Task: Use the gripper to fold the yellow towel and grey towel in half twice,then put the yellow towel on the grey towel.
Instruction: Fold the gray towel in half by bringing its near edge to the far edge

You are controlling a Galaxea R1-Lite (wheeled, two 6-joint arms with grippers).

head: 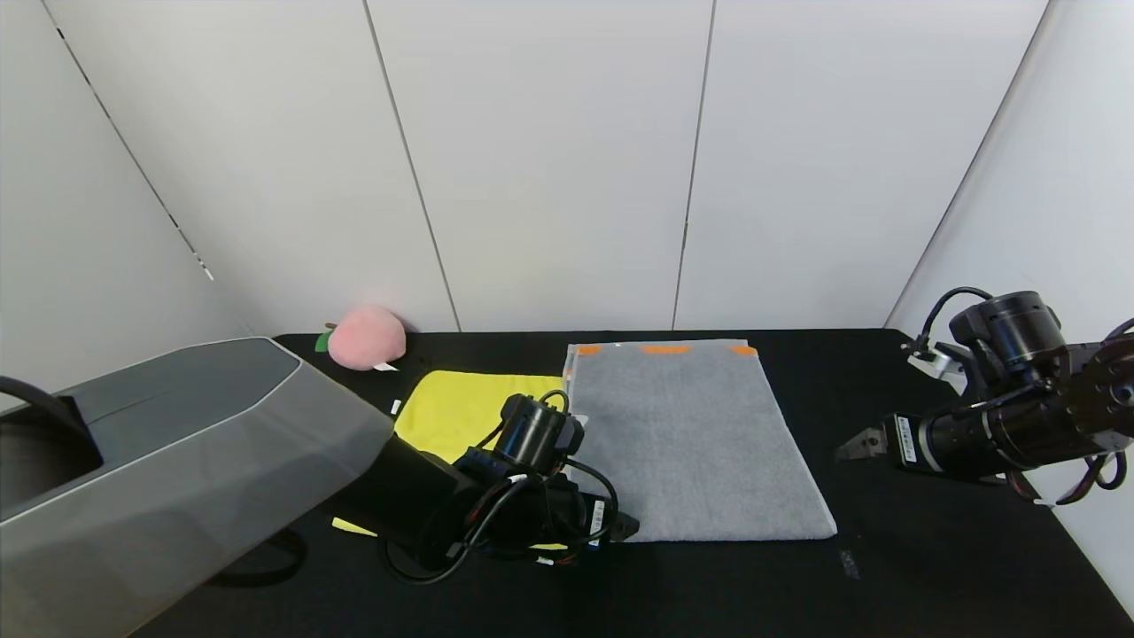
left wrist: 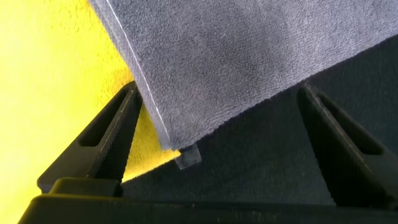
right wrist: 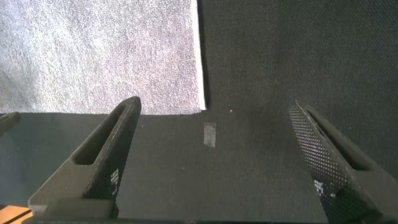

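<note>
Head view shows me the grey towel [head: 695,443] lying flat on the black surface [head: 930,567], its left edge over the yellow towel [head: 461,403]. My left tool [head: 625,527] sits spread wide at the grey towel's near left corner, pinching nothing. My right tool [head: 855,446] hangs spread off the towel's right side. A pink plush peach [head: 366,338] rests behind

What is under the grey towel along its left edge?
The grey towel overlaps the yellow towel's right edge; its near-left corner sits between the open left hand's fingers. How far the yellow reaches underneath is hidden.
</note>
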